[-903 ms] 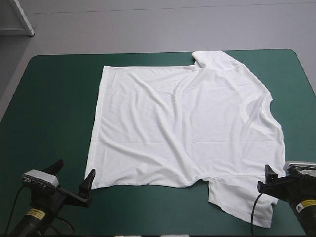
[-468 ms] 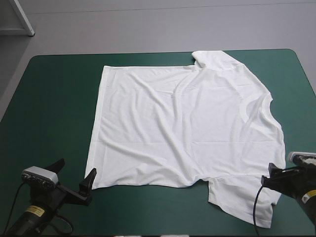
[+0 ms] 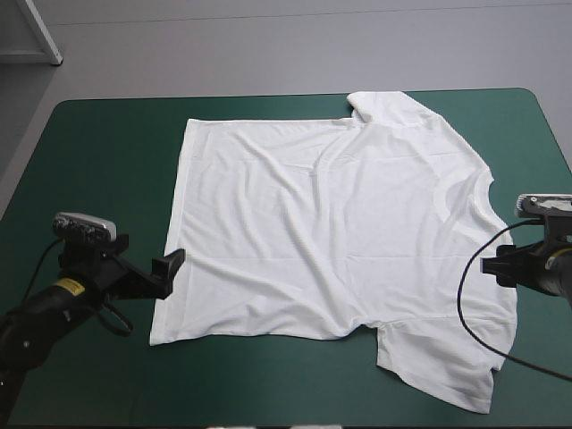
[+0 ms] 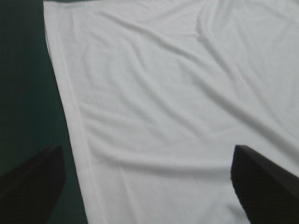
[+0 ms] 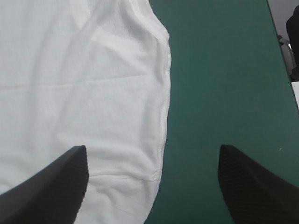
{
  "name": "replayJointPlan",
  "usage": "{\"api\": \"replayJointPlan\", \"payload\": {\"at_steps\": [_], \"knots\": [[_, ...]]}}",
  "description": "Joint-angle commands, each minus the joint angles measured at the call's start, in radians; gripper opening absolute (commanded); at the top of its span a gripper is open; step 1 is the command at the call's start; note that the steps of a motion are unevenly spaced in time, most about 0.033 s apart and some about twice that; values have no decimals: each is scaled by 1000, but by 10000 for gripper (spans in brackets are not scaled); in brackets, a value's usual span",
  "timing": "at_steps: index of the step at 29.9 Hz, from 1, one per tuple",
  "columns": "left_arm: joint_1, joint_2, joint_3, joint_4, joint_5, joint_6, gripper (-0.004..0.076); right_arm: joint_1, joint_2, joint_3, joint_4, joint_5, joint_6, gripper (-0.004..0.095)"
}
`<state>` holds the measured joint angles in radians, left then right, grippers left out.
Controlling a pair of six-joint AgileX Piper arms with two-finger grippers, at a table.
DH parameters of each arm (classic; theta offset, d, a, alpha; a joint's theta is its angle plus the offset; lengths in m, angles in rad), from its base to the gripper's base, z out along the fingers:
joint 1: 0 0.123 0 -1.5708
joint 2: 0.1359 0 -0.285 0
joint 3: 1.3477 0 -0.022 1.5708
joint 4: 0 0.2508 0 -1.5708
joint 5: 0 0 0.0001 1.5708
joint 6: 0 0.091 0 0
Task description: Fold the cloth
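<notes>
- T-shirt (image 3: 331, 232): thin white cloth, matt, soft, lightly creased, with stitched hems.
- Worktop cover (image 3: 98, 161): teal-green, smooth, matt.
- End effector fingers (image 5: 51, 186): black, matt, finely grained.

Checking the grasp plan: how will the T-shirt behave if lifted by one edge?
Likely floppy: the T-shirt lies flat with soft wrinkles, so it should sag. Probably light: the fabric looks thin. Pushed, it may bunch like its existing ripples.

T-shirt (image 3: 331, 232) flat mid-surface (image 3: 98, 179), hem twd left edge, collar twd right edge. One sleeve by far edge, other nr near-right corner. Left gripper (image 3: 168, 268) at hem, right gripper (image 3: 496, 265) at shirt's opp. side, just nearer than collar.
</notes>
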<state>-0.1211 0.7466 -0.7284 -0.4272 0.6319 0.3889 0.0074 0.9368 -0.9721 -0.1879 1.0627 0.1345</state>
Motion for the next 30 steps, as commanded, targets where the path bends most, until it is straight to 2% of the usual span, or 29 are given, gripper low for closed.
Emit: {"api": "replayJointPlan", "payload": {"at_steps": [1,2,8,13,17,21,30], "knots": [[-5,64,-149,15,-50,34,700,-58,91,-34,-14,-50,-27,715],[-5,75,-173,30,-55,34,700,-84,116,-34,1,-52,-45,715],[-5,85,-287,71,-64,33,700,-213,273,-34,267,-129,-196,715],[-5,85,-301,69,-59,33,700,-256,404,-34,277,-134,-203,715],[-5,85,-301,69,-33,33,700,-281,495,-34,378,-143,-264,715],[-5,85,-301,69,-34,33,700,-281,555,-34,390,-149,-269,708],[-5,85,-301,111,-77,33,700,-281,567,55,370,-241,-267,483]]}}
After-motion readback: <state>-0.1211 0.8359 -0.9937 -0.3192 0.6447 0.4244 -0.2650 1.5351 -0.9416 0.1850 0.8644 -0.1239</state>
